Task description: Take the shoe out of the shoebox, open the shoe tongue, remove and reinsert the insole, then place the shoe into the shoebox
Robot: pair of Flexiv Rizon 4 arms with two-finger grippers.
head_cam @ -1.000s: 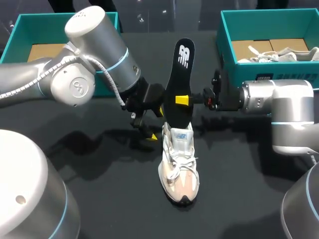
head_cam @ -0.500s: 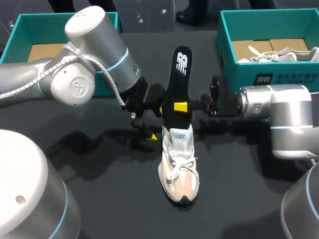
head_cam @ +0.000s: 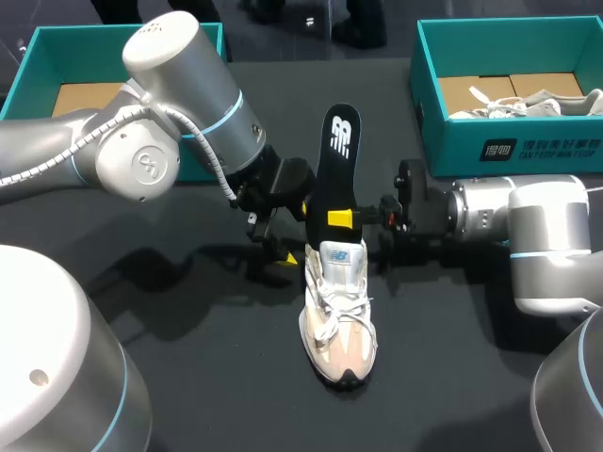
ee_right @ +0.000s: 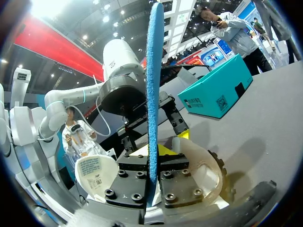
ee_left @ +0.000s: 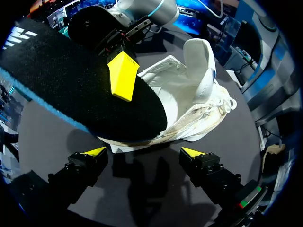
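Insole [head_cam: 337, 169] lowered, upright, tip entering shoe [head_cam: 339, 315]

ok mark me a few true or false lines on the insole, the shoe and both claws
1. The right claw is shut on the black insole. True.
2. The insole lies flat on the table. False: it stands on end, its lower end at the opening of the shoe.
3. The left claw is open, holding nothing. True.
4. The shoe is in a shoebox. False: it stands on the table between the two boxes.
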